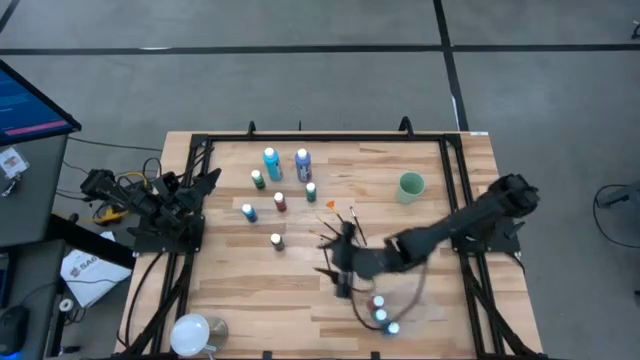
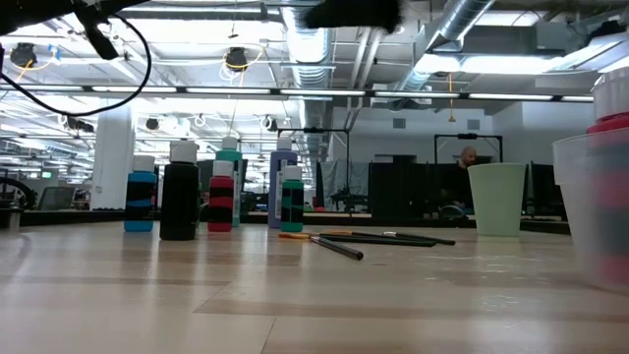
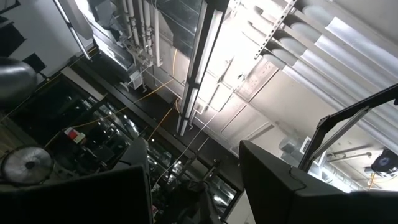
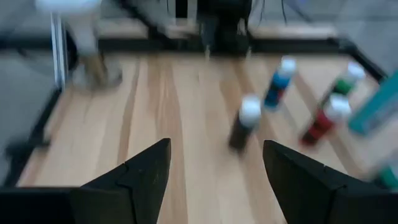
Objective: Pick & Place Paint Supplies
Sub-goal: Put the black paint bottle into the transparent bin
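Nearest the low camera, at its right edge, stands the clear plastic tub (image 2: 600, 211), with small bottles inside it (image 1: 381, 312) near the worktop's (image 1: 230, 290) front edge in the high view.

Paint bottles (image 1: 283, 185) stand upright in a loose group toward the rear-left part of the worktop: a teal one (image 1: 271, 163) and a blue one (image 1: 303, 163) farthest back, a green one (image 1: 258, 179), a red one (image 1: 280, 202) and a white-capped dark one (image 1: 276, 241) closest to the front. Their label bands are too small to read.

Thin dark-handled paintbrushes (image 2: 369, 239) lie flat near the middle, long axes running roughly along the worktop's width in the low view; one has an orange end (image 2: 288, 236). A pale green cup (image 1: 411, 186) stands toward the rear right.

Reaching in from the right edge, the right gripper (image 1: 343, 262) hovers over the worktop's middle just in front of the brushes, fingers (image 4: 140, 171) spread and holding nothing. Parked at the left edge, the left gripper (image 1: 205, 185) points up at the ceiling, fingers (image 3: 283, 186) parted and empty.
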You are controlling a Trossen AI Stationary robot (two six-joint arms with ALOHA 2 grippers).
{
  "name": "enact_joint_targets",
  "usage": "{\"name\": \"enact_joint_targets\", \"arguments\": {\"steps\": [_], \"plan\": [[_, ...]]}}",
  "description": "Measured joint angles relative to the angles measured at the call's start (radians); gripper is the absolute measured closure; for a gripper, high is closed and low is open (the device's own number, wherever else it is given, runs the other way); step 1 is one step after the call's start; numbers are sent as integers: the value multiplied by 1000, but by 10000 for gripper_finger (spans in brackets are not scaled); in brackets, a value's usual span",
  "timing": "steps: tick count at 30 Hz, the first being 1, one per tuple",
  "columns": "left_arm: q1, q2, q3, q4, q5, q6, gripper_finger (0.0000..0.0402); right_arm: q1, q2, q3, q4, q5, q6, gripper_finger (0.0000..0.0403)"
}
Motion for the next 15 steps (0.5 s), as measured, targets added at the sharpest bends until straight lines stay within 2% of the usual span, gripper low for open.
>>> {"name": "enact_joint_targets", "arguments": {"steps": [5, 10, 15], "plan": [[0, 0, 0, 0, 0, 0, 270, -112, 140, 19, 210, -114, -6, 154], [0, 0, 0, 0, 0, 0, 270, -174, 282, 142, 259, -206, -55, 154], [0, 0, 0, 0, 0, 0, 270, -204, 400, 301, 203, -244, -108, 154]]}}
